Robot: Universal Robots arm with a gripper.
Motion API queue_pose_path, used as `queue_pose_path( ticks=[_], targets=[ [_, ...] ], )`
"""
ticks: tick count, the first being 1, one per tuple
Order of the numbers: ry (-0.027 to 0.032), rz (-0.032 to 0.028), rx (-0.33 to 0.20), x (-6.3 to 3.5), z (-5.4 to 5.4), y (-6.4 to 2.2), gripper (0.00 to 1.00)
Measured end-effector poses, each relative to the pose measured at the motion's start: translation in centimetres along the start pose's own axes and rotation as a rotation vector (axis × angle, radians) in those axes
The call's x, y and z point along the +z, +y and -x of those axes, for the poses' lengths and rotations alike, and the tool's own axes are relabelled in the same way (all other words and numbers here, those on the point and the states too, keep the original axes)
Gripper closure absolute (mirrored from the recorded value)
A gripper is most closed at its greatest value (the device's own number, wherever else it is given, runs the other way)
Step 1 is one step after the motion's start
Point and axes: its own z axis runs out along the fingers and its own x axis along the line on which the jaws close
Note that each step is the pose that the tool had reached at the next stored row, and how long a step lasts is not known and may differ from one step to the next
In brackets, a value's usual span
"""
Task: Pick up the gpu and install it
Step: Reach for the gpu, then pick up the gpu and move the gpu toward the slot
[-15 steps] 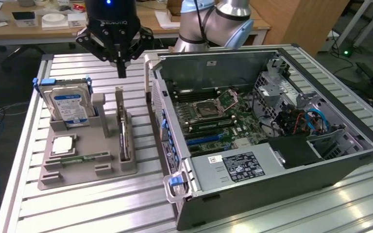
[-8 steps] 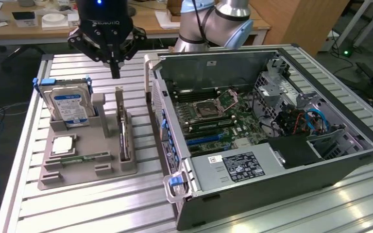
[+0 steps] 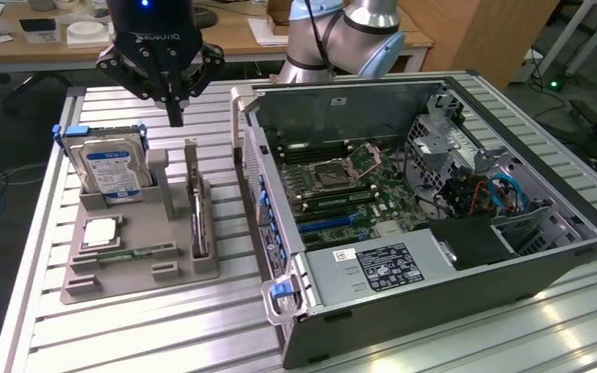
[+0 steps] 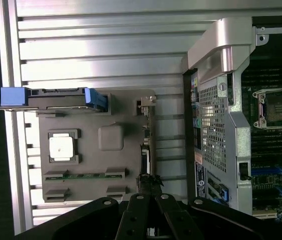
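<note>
Over the grey holder, pincer [image 3: 176,116]: clenched, fingers pressed together with nothing between them; it hangs in the air, clear of every part.
Pincer, wrist view [image 4: 148,187]: closed tips sit in line with the thin top edge of the card below.
Gpu [image 3: 195,210]: stands on its long edge in a slot of the holder, upright, directly beneath the pincer and apart from it; not grasped, not lifted. From the wrist it shows edge-on [image 4: 147,145], with a silvery bracket at the end farthest from the pincer.
Holder [image 3: 137,284]: grey moulded tray lying flat on the table under the pincer.
Hard drive [image 3: 112,172]: silver, blue label, blue caddy; upright in the holder, below the pincer and toward the exterior view's left of it.
Processor chip [image 3: 99,231]: lies flat in a square recess, lower than the pincer, beside the hard drive.
Memory stick [image 3: 137,252]: green, narrow, stands on its long edge next to the chip.
Computer case [image 3: 434,307]: side open, on the exterior view's right of the pincer, just beside the holder.
Motherboard [image 3: 350,194]: exposed inside the case, socket and slots visible.
Table [image 3: 174,330]: ribbed aluminium top, carries holder and case.
</note>
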Motion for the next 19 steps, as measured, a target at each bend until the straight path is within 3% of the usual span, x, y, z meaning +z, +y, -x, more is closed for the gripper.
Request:
queue_pose_path(
  ticks=[12, 16, 19],
  targets=[
    [0.0, 0.0, 0.0, 0.0, 0.0, 0.0, 0.89],
    [0.0, 0.0001, 0.0, 0.0, 0.0, 0.0, 0.77],
    [0.0, 0.0, 0.0, 0.0, 0.0, 0.0, 0.59]
  ],
)
